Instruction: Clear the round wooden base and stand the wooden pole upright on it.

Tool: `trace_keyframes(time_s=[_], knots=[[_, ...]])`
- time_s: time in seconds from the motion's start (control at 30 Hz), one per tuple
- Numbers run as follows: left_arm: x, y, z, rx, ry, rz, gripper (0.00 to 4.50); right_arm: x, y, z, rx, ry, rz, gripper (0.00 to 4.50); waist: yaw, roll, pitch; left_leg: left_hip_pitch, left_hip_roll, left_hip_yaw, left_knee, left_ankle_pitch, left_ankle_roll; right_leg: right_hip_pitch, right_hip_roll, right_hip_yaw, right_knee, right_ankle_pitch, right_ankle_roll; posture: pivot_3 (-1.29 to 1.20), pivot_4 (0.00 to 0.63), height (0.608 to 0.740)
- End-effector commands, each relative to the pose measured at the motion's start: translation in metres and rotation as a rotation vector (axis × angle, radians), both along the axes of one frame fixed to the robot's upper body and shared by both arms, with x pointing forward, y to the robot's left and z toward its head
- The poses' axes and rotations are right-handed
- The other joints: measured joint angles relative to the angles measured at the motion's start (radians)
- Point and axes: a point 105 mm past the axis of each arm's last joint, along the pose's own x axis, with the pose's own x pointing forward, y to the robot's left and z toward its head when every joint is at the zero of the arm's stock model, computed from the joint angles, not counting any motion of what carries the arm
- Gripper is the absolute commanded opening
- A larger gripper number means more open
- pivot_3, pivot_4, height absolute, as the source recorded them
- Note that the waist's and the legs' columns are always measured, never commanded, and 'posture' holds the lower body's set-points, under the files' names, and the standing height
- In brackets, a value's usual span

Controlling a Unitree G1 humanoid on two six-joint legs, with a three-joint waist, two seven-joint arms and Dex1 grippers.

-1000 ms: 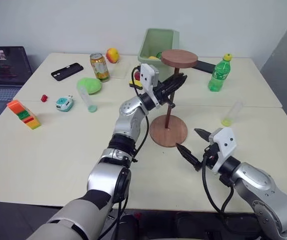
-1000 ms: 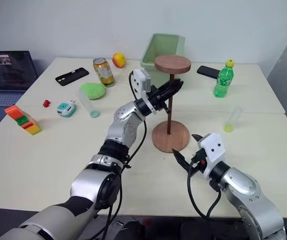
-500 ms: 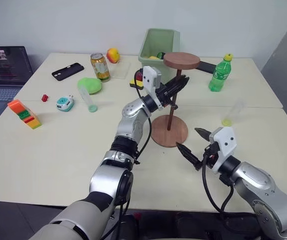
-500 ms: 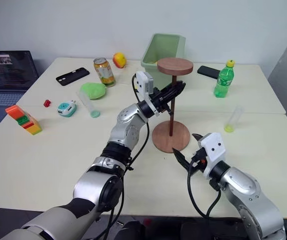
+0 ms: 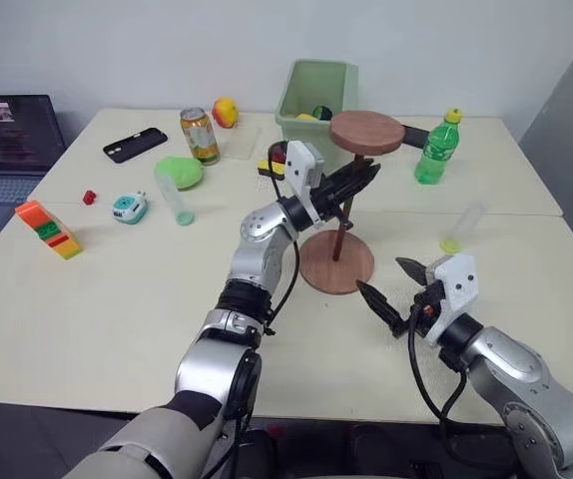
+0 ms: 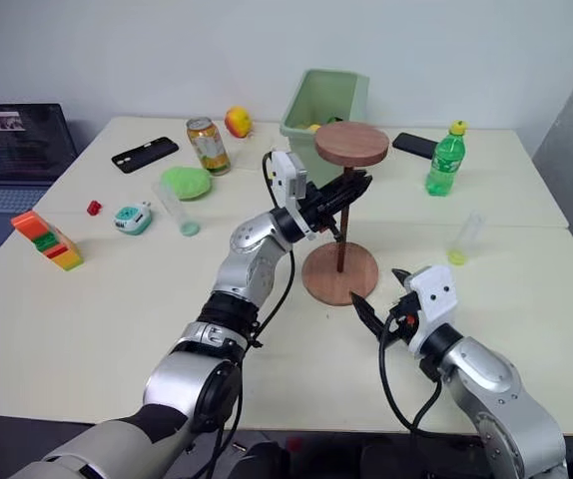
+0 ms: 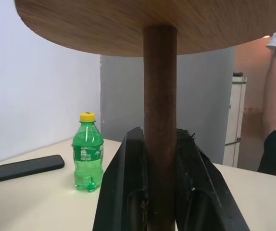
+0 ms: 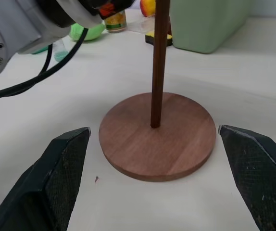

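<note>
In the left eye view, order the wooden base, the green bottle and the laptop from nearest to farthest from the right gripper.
From the right gripper:
1. Wooden base, just ahead, to its left.
2. Green bottle, far side of the table.
3. Laptop, off the far left corner.

Left gripper (image 5: 358,180) raised, arm reaching forward, jaws clamped tight; right gripper (image 5: 398,284) low, jaws spread wide.
</note>
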Motion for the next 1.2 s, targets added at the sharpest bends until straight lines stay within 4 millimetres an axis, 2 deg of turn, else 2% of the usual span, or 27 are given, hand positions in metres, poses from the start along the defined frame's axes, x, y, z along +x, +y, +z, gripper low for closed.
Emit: trace_keyframes(time_s=[0.03,0.23,0.4,0.5,0.57,0.63,0.7,0.77,0.83,0.97,1.1,1.17,1.2], knots=[[-0.002,0.011,-0.063,0.148,0.181,0.009,0.28,-0.005,0.0,0.011,-0.004,-0.032,0.008,4.5,-0.003,0.0,-0.003,0.0,0.0,0.0,0.0,0.0,0.0,0.0,0.0,0.0,0.0,0.0,0.0,0.0,0.15,0.74],[-0.01,0.012,-0.079,0.176,0.219,0.012,0.28,-0.007,-0.003,0.013,0.002,-0.03,-0.013,4.5,-0.002,-0.002,-0.017,0.001,0.001,-0.001,0.0,0.0,0.001,0.002,0.001,0.0,0.0,0.0,0.0,0.0,0.15,0.74],[-0.01,0.016,-0.095,0.188,0.294,0.032,0.28,-0.011,0.005,0.013,-0.011,-0.025,0.025,4.5,0.0,-0.001,-0.027,0.002,0.0,-0.001,-0.001,-0.001,0.002,0.003,0.001,-0.001,-0.004,0.0,0.0,0.0,0.15,0.74],[-0.011,0.015,-0.094,0.19,0.291,0.024,0.28,-0.014,0.012,0.012,-0.021,-0.017,0.069,4.5,0.0,0.0,-0.029,0.006,0.001,-0.001,-0.002,-0.002,0.004,0.009,0.001,-0.001,-0.007,0.0,0.0,0.0,0.15,0.74],[-0.009,0.015,-0.087,0.178,0.276,0.022,0.28,-0.013,0.012,0.011,-0.026,-0.013,0.078,4.5,0.001,-0.001,-0.028,0.014,0.001,-0.002,-0.006,-0.003,0.004,0.018,0.001,-0.002,-0.013,0.0,0.0,0.0,0.15,0.74],[-0.008,0.015,-0.078,0.157,0.258,0.01,0.99,-0.011,0.01,0.011,-0.031,-0.012,0.079,4.5,0.001,-0.001,-0.029,0.019,0.0,-0.001,-0.011,-0.003,0.004,0.021,0.0,-0.001,-0.016,0.0,0.0,0.0,0.15,0.74],[-0.01,0.015,-0.068,0.143,0.23,-0.014,1.35,-0.009,0.008,0.011,-0.033,-0.011,0.079,4.5,-0.002,0.001,-0.025,0.019,0.0,0.0,-0.013,-0.002,0.004,0.02,0.0,0.0,-0.017,0.0,0.0,0.0,0.15,0.74],[-0.011,0.016,-0.054,0.12,0.186,-0.021,1.82,-0.006,0.006,0.011,-0.035,-0.01,0.08,4.5,-0.001,-0.002,-0.014,0.015,0.0,-0.001,-0.014,-0.002,0.004,0.014,0.001,0.0,-0.016,0.0,0.0,0.0,0.15,0.74],[-0.013,0.019,-0.042,0.115,0.143,-0.029,2.33,-0.004,0.002,0.01,-0.043,-0.006,0.085,4.5,0.0,-0.002,-0.013,-0.003,0.001,-0.002,-0.01,0.0,0.001,-0.002,0.002,-0.002,-0.013,0.0,-0.001,0.0,0.15,0.74],[-0.019,0.025,-0.026,0.137,0.085,-0.053,3.16,0.001,-0.003,0.008,-0.065,-0.001,0.106,4.5,0.007,-0.002,-0.013,-0.014,0.0,-0.001,-0.005,0.001,-0.001,-0.007,0.0,-0.004,-0.015,0.0,-0.001,0.0,0.15,0.74],[-0.026,0.043,-0.011,0.246,0.023,-0.091,4.01,0.006,-0.009,0.01,-0.095,-0.006,0.136,4.5,0.007,0.001,-0.012,-0.014,0.0,-0.001,-0.002,0.0,-0.001,-0.007,-0.001,-0.003,-0.013,0.001,0.0,0.0,0.15,0.74],[-0.028,0.061,-0.001,0.311,-0.001,-0.118,4.47,0.01,-0.016,0.011,-0.116,-0.01,0.151,4.5,0.004,0.002,-0.01,-0.013,0.0,-0.002,-0.001,0.0,-0.001,-0.007,0.0,-0.003,-0.011,0.001,0.001,0.0,0.15,0.74],[-0.026,0.073,0.005,0.356,-0.007,-0.123,4.47,0.012,-0.021,0.013,-0.134,-0.011,0.164,4.5,0.003,0.002,-0.008,-0.013,0.0,-0.002,-0.001,0.0,-0.001,-0.007,0.0,-0.003,-0.01,0.001,0.001,0.0,0.15,0.74]])
